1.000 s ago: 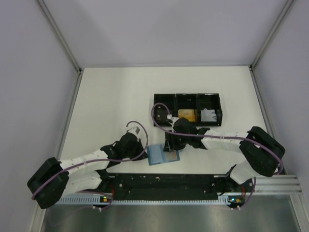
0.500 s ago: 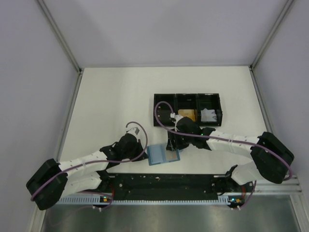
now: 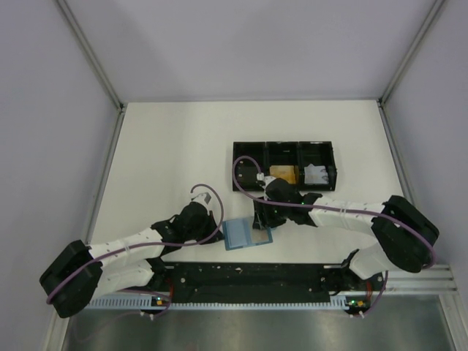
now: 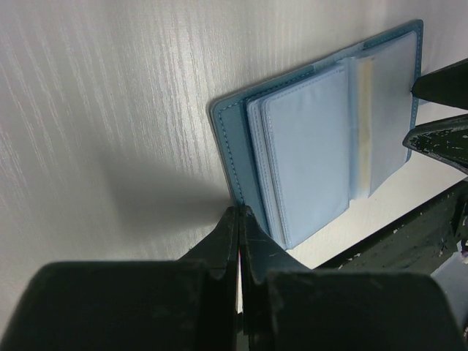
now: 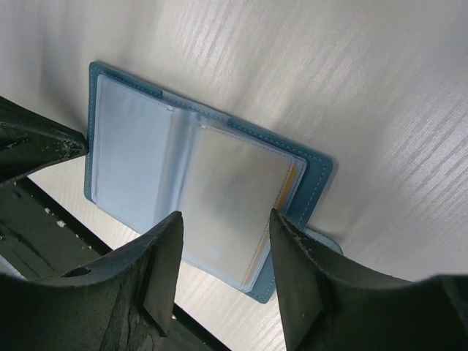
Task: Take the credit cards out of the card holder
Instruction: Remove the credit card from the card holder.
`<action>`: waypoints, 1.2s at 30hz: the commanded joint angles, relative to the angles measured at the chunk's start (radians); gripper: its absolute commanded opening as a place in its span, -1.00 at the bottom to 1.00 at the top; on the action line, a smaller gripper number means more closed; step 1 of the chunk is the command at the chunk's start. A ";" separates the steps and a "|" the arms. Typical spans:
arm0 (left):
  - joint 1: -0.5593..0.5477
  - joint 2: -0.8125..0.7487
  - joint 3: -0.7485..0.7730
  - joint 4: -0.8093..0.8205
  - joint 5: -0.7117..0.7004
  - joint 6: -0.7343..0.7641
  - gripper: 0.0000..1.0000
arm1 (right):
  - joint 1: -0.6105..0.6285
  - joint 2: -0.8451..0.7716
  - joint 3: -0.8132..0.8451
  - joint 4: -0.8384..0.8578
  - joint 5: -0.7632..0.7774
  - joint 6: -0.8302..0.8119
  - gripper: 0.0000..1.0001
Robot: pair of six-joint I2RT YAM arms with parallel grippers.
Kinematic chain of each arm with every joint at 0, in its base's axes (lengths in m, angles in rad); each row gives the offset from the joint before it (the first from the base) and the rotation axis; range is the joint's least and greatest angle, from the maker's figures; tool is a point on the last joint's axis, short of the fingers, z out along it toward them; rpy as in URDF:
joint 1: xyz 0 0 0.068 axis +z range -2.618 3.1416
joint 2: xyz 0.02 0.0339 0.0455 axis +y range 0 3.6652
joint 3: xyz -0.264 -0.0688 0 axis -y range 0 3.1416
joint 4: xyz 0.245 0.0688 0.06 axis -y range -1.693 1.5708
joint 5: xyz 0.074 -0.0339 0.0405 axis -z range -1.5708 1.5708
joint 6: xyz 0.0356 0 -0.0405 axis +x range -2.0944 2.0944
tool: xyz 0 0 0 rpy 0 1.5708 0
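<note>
The card holder (image 3: 246,235) lies open just below the centre of the overhead frame. The left pincer (image 4: 238,219) is closed tight on the edge of one leaf, while the right pincer (image 5: 225,219) hangs about half open over the other leaf, gripping nothing. An orange card (image 3: 284,174) lies in the middle compartment of the black tray (image 3: 282,143), further up the frame.

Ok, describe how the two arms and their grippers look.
The left arm and right arm have white links between bulky black joints, each trailed by a looping purple cable. The left gripper and right gripper have matte black, scuffed, tapering fingers.
</note>
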 commanded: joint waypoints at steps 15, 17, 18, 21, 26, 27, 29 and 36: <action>-0.004 0.010 0.001 0.024 -0.004 -0.006 -1.00 | 0.013 0.078 0.011 0.117 -0.098 0.020 0.00; -0.004 0.010 -0.001 0.026 -0.004 -0.006 -1.00 | 0.013 0.090 0.011 0.135 -0.116 0.030 0.00; -0.006 0.010 -0.001 0.027 -0.002 -0.007 -1.00 | 0.013 0.096 0.011 0.140 -0.129 0.036 0.00; -0.007 0.008 -0.007 0.038 0.001 -0.013 -1.00 | 0.014 0.122 0.012 0.207 -0.173 0.060 0.00; -0.012 0.002 -0.018 0.057 0.001 -0.027 -1.00 | 0.048 0.162 0.063 0.281 -0.244 0.089 0.00; -0.014 0.001 -0.021 0.057 0.001 -0.029 -1.00 | 0.056 0.170 0.080 0.292 -0.256 0.095 0.00; -0.012 -0.004 -0.028 0.057 -0.002 -0.035 -1.00 | 0.082 0.187 0.122 0.290 -0.264 0.092 0.00; -0.014 -0.087 -0.067 0.069 -0.062 -0.085 -0.98 | 0.131 0.236 0.218 0.283 -0.299 0.085 0.00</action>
